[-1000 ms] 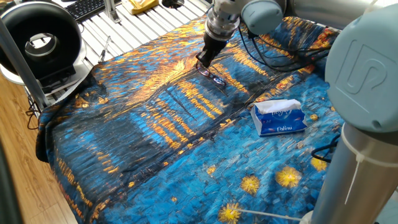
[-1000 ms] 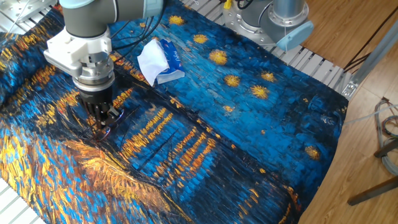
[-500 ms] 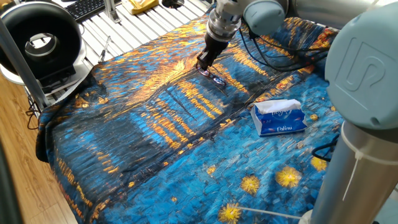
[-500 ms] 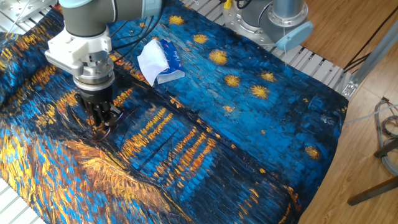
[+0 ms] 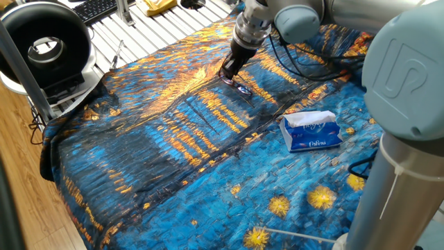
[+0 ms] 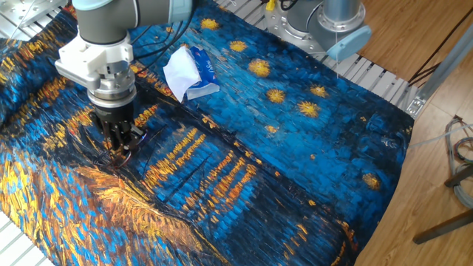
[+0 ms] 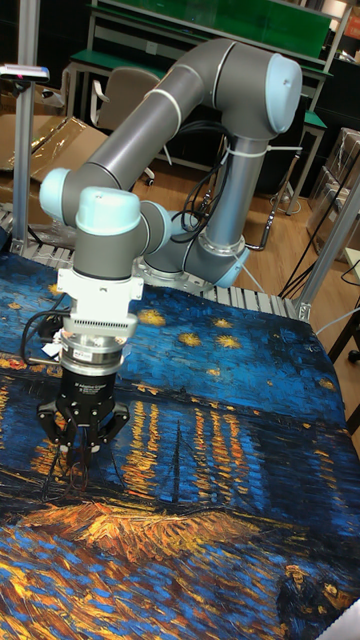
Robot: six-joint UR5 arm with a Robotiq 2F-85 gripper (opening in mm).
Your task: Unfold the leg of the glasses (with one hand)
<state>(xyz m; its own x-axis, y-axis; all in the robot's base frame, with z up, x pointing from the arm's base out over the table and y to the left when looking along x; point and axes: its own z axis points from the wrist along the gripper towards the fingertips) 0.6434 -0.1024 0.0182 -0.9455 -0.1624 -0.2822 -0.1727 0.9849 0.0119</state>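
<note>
The glasses (image 5: 241, 88) lie small and dark on the painted cloth, far of centre in one fixed view. My gripper (image 5: 227, 72) points down at their left end. In the other fixed view the gripper (image 6: 120, 148) touches the cloth with the glasses (image 6: 139, 138) at its tip. The tall fixed view shows the gripper (image 7: 82, 448) with its fingers drawn together on a thin wire, the leg (image 7: 53, 470), which runs down from the tips. The frame itself is mostly hidden behind the fingers there.
A blue tissue pack (image 5: 312, 132) lies right of the glasses; the other fixed view shows the tissue pack (image 6: 191, 72) just beyond the arm. A black ring-shaped device (image 5: 45, 48) stands off the cloth's left corner. Cables trail behind the arm.
The gripper has barely moved at the glasses; the glasses look unmoved.
</note>
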